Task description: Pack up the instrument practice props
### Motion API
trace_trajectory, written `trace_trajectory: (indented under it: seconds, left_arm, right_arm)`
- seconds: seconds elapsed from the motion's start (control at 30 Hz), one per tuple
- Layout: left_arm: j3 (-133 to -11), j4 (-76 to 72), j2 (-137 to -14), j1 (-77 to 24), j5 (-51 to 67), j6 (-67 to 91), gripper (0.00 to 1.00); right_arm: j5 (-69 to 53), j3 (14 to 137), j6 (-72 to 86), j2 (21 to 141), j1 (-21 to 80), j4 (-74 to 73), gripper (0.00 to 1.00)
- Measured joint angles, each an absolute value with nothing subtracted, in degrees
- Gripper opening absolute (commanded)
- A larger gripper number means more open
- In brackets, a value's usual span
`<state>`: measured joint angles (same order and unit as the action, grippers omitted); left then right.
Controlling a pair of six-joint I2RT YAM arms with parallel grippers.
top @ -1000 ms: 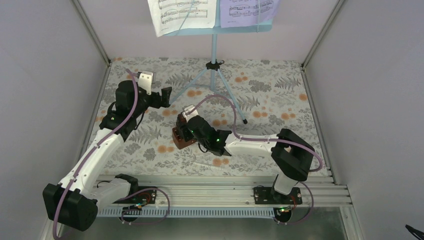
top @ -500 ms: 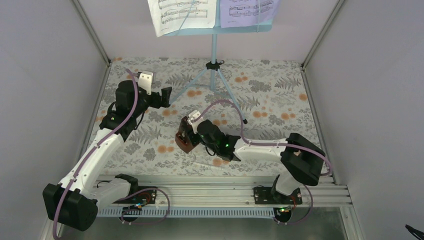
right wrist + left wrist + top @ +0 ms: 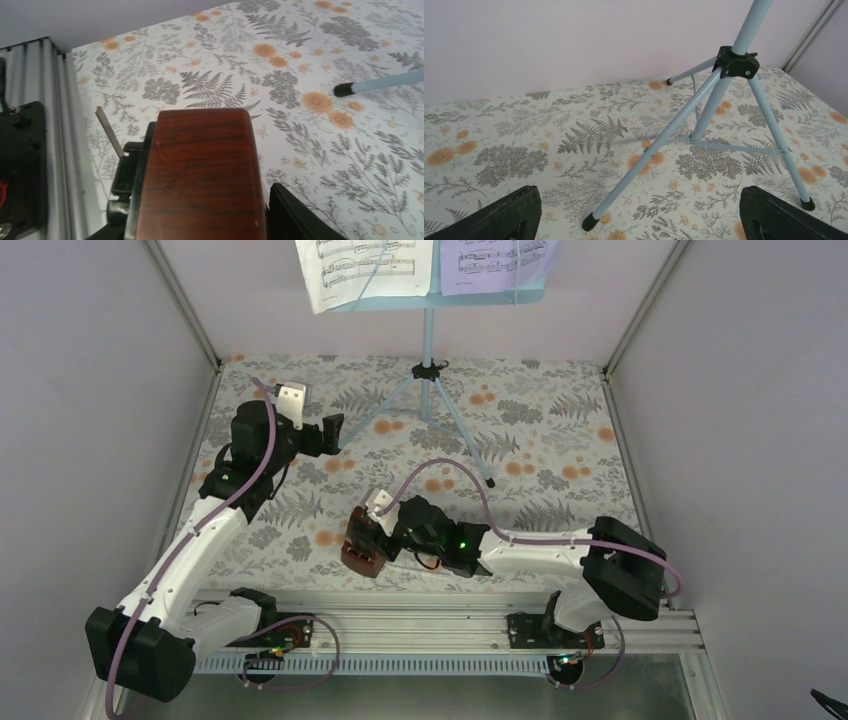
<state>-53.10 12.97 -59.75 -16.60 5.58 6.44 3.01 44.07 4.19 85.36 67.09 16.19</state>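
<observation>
The light-blue music stand [image 3: 428, 335] stands at the back on its tripod legs [image 3: 704, 105]. White sheet music [image 3: 365, 270] and a lavender page [image 3: 495, 262] rest on its desk. My right gripper [image 3: 375, 540] is shut on the reddish-brown metronome [image 3: 360, 548], which it holds tilted near the front rail. In the right wrist view the metronome [image 3: 200, 170] fills the space between the jaws, and both fingers show. My left gripper [image 3: 332, 430] hangs open, apart from the stand's left leg, whose foot [image 3: 589, 222] shows between its fingers [image 3: 499, 217] in the left wrist view.
A floral cloth [image 3: 540, 440] covers the table. Grey walls close in the left, right and back sides. A metal rail [image 3: 430, 605] with the arm bases runs along the near edge; it also shows as ribbed metal [image 3: 55, 100] in the right wrist view. One stand foot [image 3: 344, 90] lies ahead of the right gripper.
The right gripper closed on the metronome and drew it back toward the front rail, with the right arm folding in. The left arm has not moved.
</observation>
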Motion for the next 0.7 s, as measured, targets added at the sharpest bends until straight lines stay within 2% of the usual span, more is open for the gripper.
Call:
trace_trajectory:
  seconds: [0.1, 0.17, 0.27, 0.37, 0.43, 0.7]
  left_arm:
    - [-53.1, 13.0, -59.7, -16.6, 5.6, 6.4, 0.98]
    - [-53.1, 13.0, -59.7, -16.6, 5.6, 6.4, 0.98]
    - [-53.1, 13.0, -59.7, -16.6, 5.6, 6.4, 0.98]
    - [-53.1, 13.0, -59.7, -16.6, 5.6, 6.4, 0.98]
    - [-53.1, 13.0, -59.7, -16.6, 5.3, 6.4, 0.98]
    - [-52.9, 12.9, -58.5, -16.6, 3.7, 5.8, 0.98]
  right_arm:
    - [2.0, 43.5, 3.7, 84.8, 68.2, 16.3, 0.52]
    - [1.7, 42.8, 3.4, 84.0, 68.6, 16.1, 0.61]
    - [2.2, 42.0, 3.8, 82.7, 68.9, 14.8, 0.81]
    - [3.6, 41.3, 4.5, 80.4, 68.9, 14.0, 0.9]
    - [4.4, 41.0, 5.0, 78.2, 68.8, 13.7, 1.0]
    - [6.9, 40.8, 11.1, 69.7, 64.1, 9.7, 1.0]
